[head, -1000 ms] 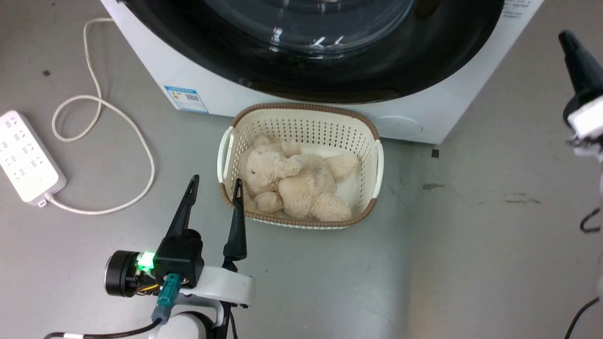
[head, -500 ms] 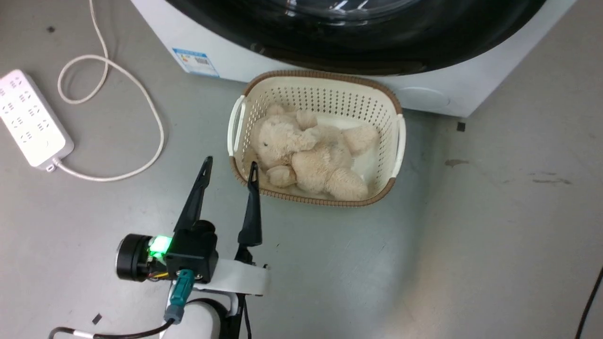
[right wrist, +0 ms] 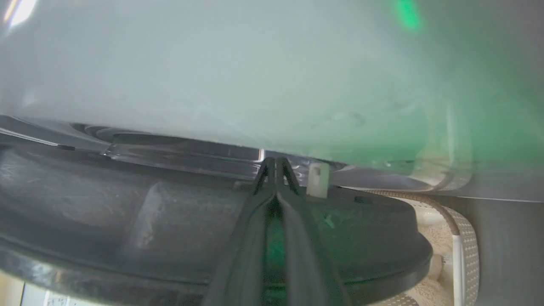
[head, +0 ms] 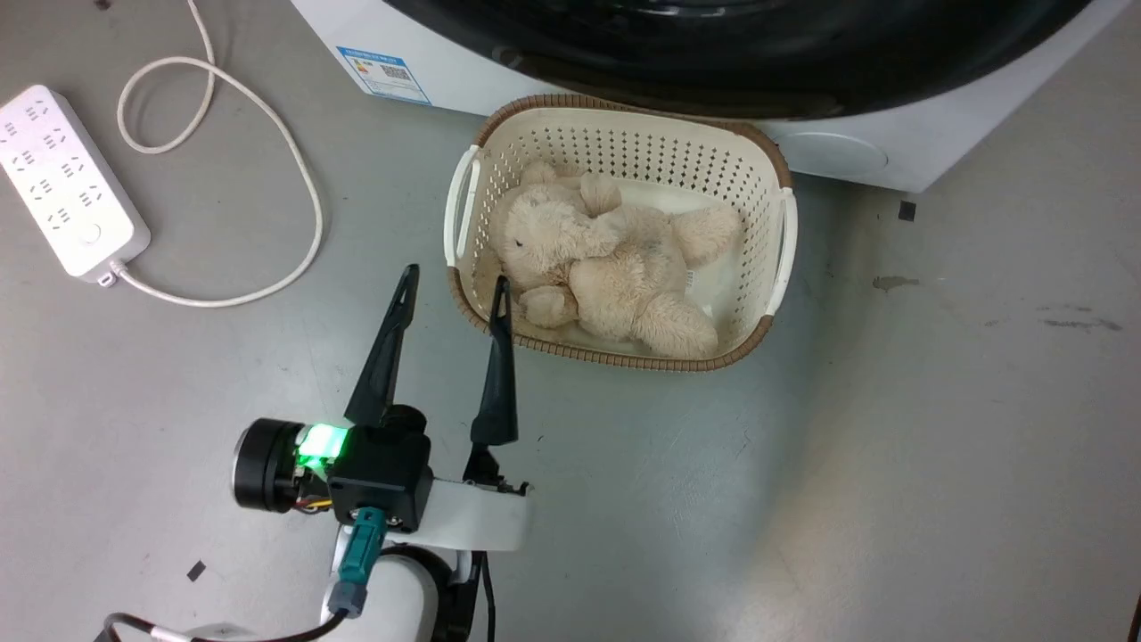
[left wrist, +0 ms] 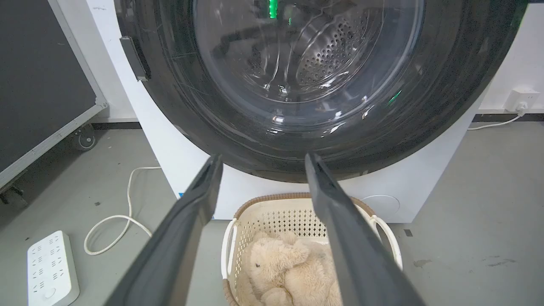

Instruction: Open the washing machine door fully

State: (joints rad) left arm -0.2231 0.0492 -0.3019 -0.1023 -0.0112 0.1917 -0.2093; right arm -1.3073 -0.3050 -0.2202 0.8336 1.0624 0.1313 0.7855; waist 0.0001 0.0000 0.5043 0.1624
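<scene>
**A:** What's cut off or hard to read?

**B:** In the head view the top edge crops the washing machine door point(head: 713, 53) to a glossy black arc above the white base of the washing machine point(head: 847, 160). The upper half of the right wrist view is a pale, green-tinged blur.

**A:** Where's the door relative to the grippers?

**B:** The right gripper point(right wrist: 276, 160), fingers pressed together, points at the door's dark matte rim at frame centre, beside a small pale tab point(right wrist: 318, 180). I cannot tell if it touches. The left gripper point(left wrist: 263, 156) has its fingers spread wide, and the door fills the frame above its tips.

**A:** Textures?

**B:** Bulging clear glass over a perforated steel drum point(left wrist: 327, 59). A cream perforated basket point(head: 624, 147) with a brown rim holds a fuzzy beige plush toy point(head: 615, 285).
</scene>
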